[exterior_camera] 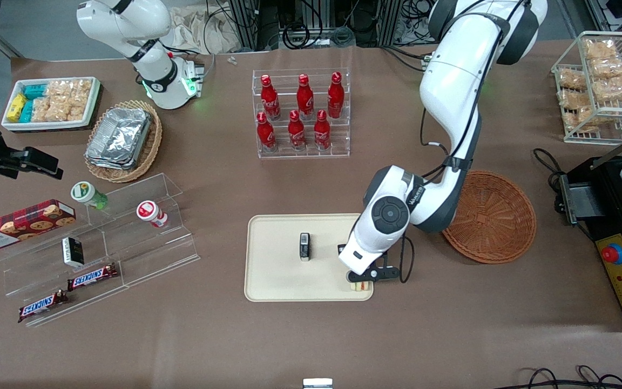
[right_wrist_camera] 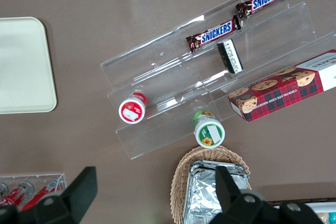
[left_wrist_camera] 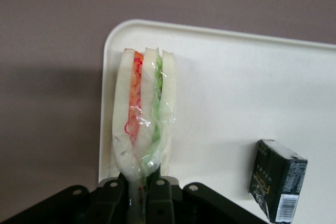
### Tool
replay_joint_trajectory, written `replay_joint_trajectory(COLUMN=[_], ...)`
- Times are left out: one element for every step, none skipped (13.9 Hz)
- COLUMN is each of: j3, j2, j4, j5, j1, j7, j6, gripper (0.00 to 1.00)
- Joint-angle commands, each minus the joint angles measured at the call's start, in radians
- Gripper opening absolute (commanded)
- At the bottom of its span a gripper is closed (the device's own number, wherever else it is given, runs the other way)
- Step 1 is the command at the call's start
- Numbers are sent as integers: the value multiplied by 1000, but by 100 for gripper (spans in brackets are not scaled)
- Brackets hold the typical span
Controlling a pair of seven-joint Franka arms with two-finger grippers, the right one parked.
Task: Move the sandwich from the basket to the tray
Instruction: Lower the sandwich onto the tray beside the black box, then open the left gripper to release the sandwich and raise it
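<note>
The front view hides most of the sandwich (exterior_camera: 361, 286) under the arm, but the wrist view shows the gripper (left_wrist_camera: 140, 188) clamped on its wrapped tip, over the tray (left_wrist_camera: 231, 93) corner, with a small black box (left_wrist_camera: 278, 180) nearby.

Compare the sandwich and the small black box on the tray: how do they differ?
The sandwich is pale bread with red, orange and green filling in clear wrap; the black box is dark and printed. The sandwich sits at the tray's corner, gripped by the hand; the black box lies nearer the tray's middle, untouched. The sandwich looks longer than the black box. Both are over the tray.
</note>
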Motion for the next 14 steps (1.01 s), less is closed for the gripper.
replay_joint_trajectory(j3=[9,9,9,9,11,11,12,14,18,22,37,41,45,49], j2=[3,3,3,-5,-12,-32,-55,-78,-110,-161,-222,-286,-343,-385], j4=[-10,-12,-12,-10,-10,-10,-12,-10,-10,-12,-12,-12,-12,-12], j5=[-9,-12,-12,-12,-12,-11,-9,-6,2,5,5,6,6,11], j1=[-14,-14,-14,-13,-13,-11,-10,-8,-8,6,39,90,146,200], j7=[-23,-29,-32,-35,-35,-35,-37,-55,-82,-87,-80,-76,-72,-67], j6=[-2,-2,-2,-2,-3,-11,-22,-45,-63,-103,-180,-268,-349,-402], gripper=[4,30,81,100,100,100,100,100,100,100,100,100,100,100])
